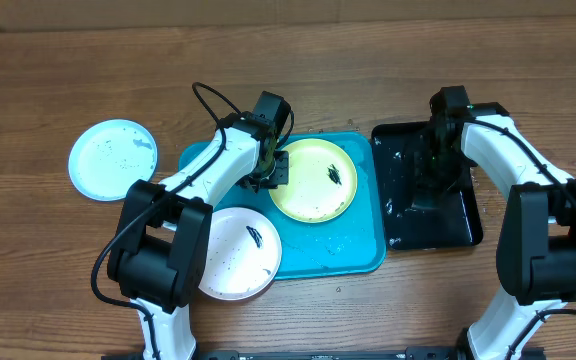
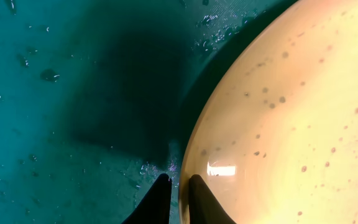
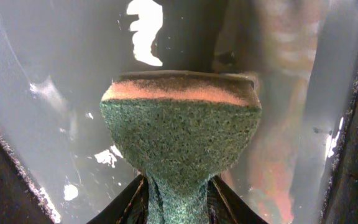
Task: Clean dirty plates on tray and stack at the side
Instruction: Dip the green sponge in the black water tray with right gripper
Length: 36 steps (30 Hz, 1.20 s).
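Yellow-green plate (image 2: 291, 112) mostly outside left wrist view.

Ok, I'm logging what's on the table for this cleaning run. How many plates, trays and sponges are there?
Plates: 3 (yellow-green plate, light blue plate, white plate)
Trays: 2 (turquoise tray, black tray)
Sponges: 1 (sponge)
Total: 6

left hand (image 2: 178, 202): pinched, arm extended | right hand (image 3: 178, 199): clamped, pointing down
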Each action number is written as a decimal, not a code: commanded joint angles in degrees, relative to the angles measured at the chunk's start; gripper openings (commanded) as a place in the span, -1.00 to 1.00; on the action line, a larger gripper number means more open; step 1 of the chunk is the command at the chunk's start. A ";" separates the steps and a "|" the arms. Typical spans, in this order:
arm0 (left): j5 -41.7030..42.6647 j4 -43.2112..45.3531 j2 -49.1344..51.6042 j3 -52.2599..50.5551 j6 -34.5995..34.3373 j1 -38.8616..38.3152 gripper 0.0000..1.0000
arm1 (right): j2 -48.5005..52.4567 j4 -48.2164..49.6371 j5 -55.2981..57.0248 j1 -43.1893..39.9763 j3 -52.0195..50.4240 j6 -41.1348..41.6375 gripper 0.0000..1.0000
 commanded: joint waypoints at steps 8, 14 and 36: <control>-0.79 0.46 -0.37 -0.61 0.44 -0.24 -0.71 | -0.48 1.40 -0.07 0.00 -0.92 0.24 -0.42; -0.83 0.52 -0.37 -0.61 0.46 -0.24 -0.61 | -0.57 0.76 -0.09 0.00 0.87 0.24 -0.92; -0.81 1.92 -0.37 -0.63 5.90 -0.20 -0.92 | -0.68 -10.97 -0.28 0.33 10.01 0.20 -0.93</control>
